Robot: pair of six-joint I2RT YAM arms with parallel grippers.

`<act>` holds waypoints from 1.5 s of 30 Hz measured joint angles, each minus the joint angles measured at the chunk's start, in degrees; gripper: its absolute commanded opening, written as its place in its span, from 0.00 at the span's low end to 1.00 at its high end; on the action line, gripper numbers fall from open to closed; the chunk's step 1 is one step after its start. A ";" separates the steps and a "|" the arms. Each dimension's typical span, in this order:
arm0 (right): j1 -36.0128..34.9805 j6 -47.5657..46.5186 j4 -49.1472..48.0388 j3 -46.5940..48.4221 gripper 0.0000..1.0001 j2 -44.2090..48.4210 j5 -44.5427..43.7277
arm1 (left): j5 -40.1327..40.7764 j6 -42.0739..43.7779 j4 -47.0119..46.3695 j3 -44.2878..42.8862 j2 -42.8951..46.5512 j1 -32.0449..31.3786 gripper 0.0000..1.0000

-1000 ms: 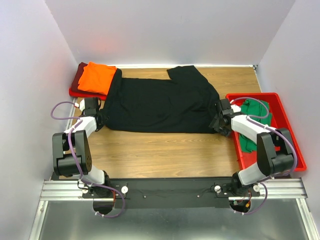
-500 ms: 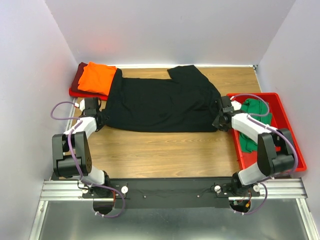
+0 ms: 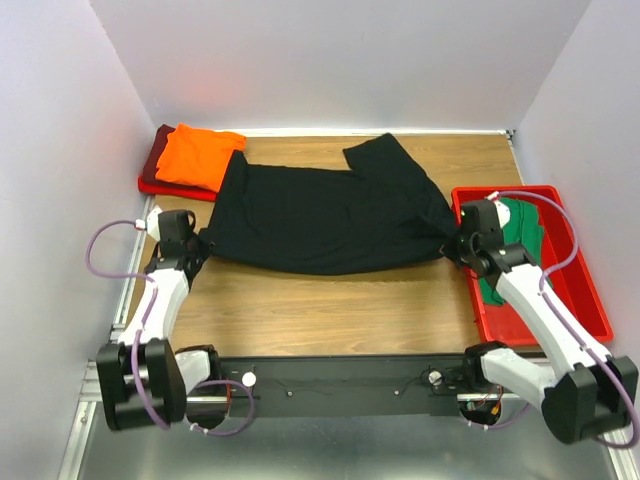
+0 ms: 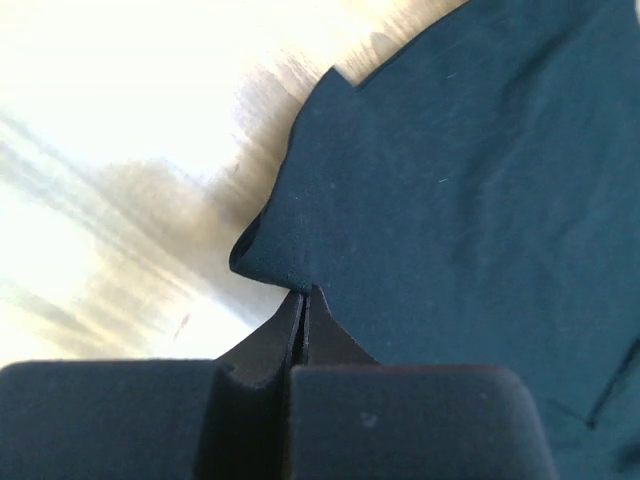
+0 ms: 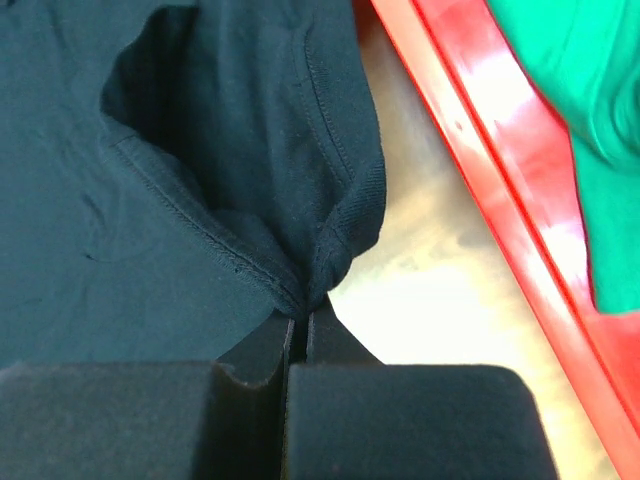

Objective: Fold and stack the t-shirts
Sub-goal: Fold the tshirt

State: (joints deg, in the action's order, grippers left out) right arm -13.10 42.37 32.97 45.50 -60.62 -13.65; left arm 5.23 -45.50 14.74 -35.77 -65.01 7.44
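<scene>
With the left pincer (image 4: 303,297) and right pincer (image 5: 300,318) each clamped on a thin pinch at opposite near corners of the black t-shirt (image 3: 320,215) spread across the surface (image 3: 320,310), uneven pulling could slip a corner free or bunch the cloth.

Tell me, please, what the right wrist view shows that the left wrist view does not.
Only the right wrist view: the red bin holding the green t-shirt, and a ribbed, stitched edge in the right pincer. Only the left wrist view: a plain hem corner in the left pincer. Both: a shut pincer pinching the black t-shirt over the wooden table.
</scene>
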 measured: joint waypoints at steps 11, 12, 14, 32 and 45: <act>0.00 0.70 8.31 -2.93 0.08 11.78 4.98 | 0.02 -2.99 4.83 4.81 14.34 0.11 0.00; 0.00 0.85 9.20 -2.93 0.13 12.59 5.68 | 0.02 -3.08 4.98 4.90 14.69 0.11 0.04; 0.00 1.11 10.40 -2.93 0.34 13.62 6.60 | 0.02 -3.30 5.29 4.96 15.50 0.11 0.27; -0.92 -5.55 10.36 5.14 0.60 0.90 9.05 | -1.92 5.40 1.88 -6.80 8.41 0.81 0.54; -7.56 -11.45 -4.31 13.84 0.60 -21.77 7.10 | 0.37 7.30 -0.13 -17.42 -16.79 -7.48 0.39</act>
State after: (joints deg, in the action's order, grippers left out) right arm -20.67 30.92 28.67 59.33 -82.39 -6.55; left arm 5.61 -38.20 14.61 -53.19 -81.80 -0.03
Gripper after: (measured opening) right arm 0.600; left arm 0.430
